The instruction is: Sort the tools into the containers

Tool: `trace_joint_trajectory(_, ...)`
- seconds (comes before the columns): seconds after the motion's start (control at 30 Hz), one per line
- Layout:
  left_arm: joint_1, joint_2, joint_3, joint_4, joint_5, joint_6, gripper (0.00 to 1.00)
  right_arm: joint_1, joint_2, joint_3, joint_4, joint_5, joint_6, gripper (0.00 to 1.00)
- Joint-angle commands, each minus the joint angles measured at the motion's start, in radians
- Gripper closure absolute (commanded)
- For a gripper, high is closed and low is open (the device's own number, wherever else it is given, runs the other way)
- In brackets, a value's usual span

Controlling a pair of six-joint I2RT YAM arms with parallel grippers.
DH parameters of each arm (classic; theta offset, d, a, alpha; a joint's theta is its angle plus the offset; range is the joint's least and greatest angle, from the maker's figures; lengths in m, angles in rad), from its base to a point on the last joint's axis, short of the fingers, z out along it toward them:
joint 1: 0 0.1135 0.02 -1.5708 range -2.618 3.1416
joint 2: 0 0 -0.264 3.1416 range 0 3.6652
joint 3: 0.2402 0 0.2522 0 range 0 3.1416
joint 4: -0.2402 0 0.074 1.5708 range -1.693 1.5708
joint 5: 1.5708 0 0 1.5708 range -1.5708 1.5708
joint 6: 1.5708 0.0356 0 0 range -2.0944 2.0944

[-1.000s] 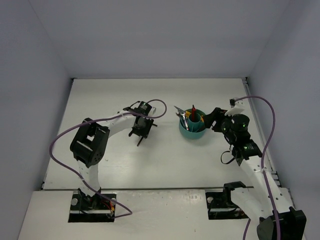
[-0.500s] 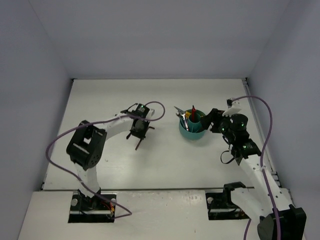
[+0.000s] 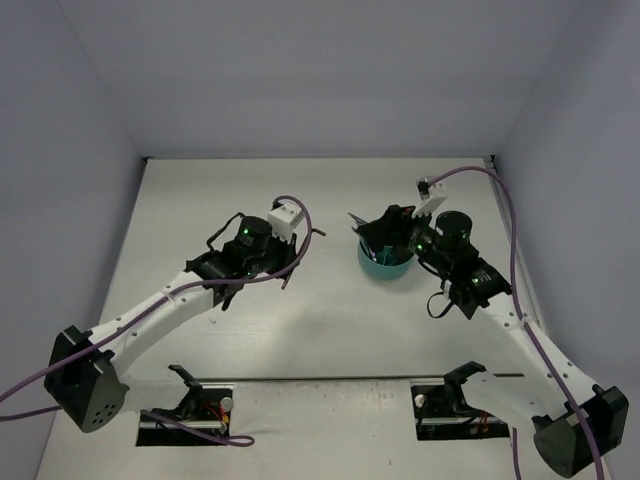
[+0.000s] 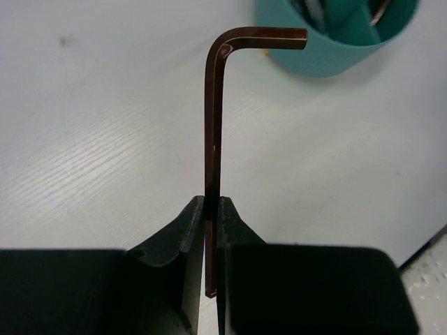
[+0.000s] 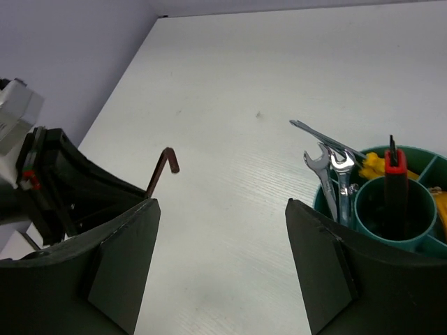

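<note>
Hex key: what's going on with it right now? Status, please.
Left gripper shut on hex key, bent end toward tub. Right gripper open, empty, beside tub; may crowd the drop.

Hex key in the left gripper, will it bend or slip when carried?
Probably stiff: the hex key stands straight out of the left gripper. It may pivot, since the shut jaws pinch only its thin shaft near one end.

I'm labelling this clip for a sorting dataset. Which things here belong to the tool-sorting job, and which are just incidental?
Job: hex key in the left gripper; teal tub; wrenches and red-and-black-handled tool already in it; right gripper, open.
Incidental: purple cables; table.
</note>
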Motion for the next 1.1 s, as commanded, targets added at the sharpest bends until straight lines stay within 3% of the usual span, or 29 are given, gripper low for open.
trace_joint_trajectory(0.0,-0.043,-0.084,-0.029,0.173,0.038,-0.016,1.0,0.056,0.046,0.057,0.134,-0.017,0.032,0.31)
trace_joint_trajectory(0.63,-0.17,-0.13,-0.003,0.187,-0.036,0.04,1.0,0.22,0.226,0.094,0.248,0.03,0.066,0.37)
trace_joint_trajectory(0.9,-0.172,-0.141,-0.01,0.194,-0.049,0.043,1.0,0.226,0.239,0.073,0.248,0.033,0.076,0.46)
trace_joint_trajectory(1.07,-0.172,-0.138,-0.009,0.2,-0.047,0.043,1.0,0.227,0.243,0.075,0.248,0.031,0.074,0.62)
